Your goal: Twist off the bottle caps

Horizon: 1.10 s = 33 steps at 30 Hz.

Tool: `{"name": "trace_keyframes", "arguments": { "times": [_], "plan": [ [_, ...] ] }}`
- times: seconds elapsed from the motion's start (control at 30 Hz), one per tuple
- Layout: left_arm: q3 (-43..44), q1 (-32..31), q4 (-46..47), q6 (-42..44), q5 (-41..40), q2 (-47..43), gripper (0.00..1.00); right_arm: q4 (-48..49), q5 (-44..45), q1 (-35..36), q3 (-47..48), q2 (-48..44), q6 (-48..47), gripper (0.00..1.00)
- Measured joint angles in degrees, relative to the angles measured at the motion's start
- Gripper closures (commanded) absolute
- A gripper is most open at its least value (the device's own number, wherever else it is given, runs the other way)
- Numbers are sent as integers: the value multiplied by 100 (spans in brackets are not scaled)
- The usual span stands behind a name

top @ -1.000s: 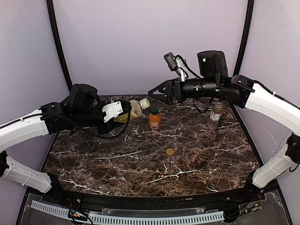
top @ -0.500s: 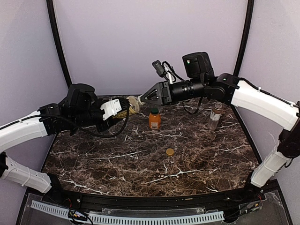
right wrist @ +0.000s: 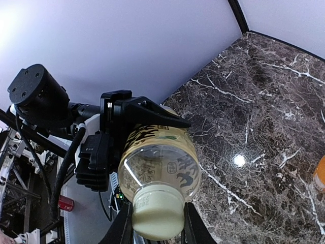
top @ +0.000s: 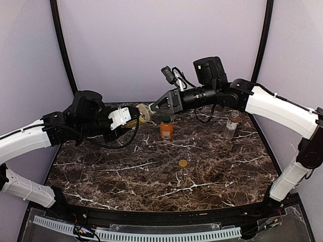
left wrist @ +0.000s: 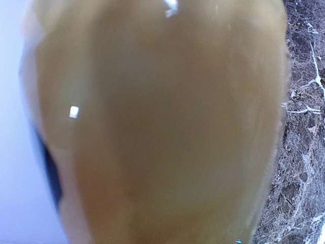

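Three bottles in the top view. The yellow bottle [top: 136, 115] is off the marble table [top: 111, 176], lying level over its 11 o'clock part, pinched round the body by the left gripper [top: 132, 117], neck pointing to 3 o'clock. The right gripper [top: 154, 107] comes in from 3 o'clock, its jaws pressed onto the cream-white cap [top: 148, 108] at the bottle's mouth. The orange bottle [top: 166, 130] stands upright at the table's 12 o'clock, just below the meeting grippers and apart from them, dark green cap [top: 166, 119] on. The clear bottle [top: 231, 125] stands upright at 2 o'clock, well apart from the rest; its top is too small to read. The tan-brown cap [top: 182, 163] lies flat and loose near the table's middle, at 5 o'clock from the orange bottle. Left wrist view: blurred amber wall of the yellow bottle [left wrist: 157, 132] fills nearly the whole frame; a strip of marble shows at 3 o'clock; own fingers not made out. Right wrist view: the cream-white cap [right wrist: 157, 211] faces the lens at 6 o'clock, one finger [right wrist: 123, 229] against each flank, clamped on it. The printed body of the bottle runs back to 10 o'clock, where the black jaws of the left gripper close round it. A sliver of orange bottle [right wrist: 320, 175] shows at 3 o'clock.
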Motion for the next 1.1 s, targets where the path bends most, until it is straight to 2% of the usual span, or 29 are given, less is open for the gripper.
{"name": "trace_keyframes", "arguments": {
  "times": [0.1, 0.23, 0.43, 0.57, 0.8, 1.1],
  "plan": [
    [0, -2, -11, 28, 22, -7, 62, -31, -81, -4, 0, -2, -328, 100],
    [-2, -4, -232, 33, 323, -50, 63, -280, -31, 155, -44, -111, -1648, 100],
    [39, -72, -1202, -94, 1762, -151, 62, -623, 579, 898, -721, -769, -4194, 100],
    [138, -74, -1700, -214, 2562, -94, 62, -706, 828, 1233, -918, -973, -5504, 100],
    [181, -76, -1937, -205, 3014, -13, 63, -841, 1331, 1528, -1016, -1119, -6894, 100],
    [181, -155, -1709, -136, 3051, 17, 63, -741, 1541, 1604, -1246, -1419, -7632, 100]
  ]
}}
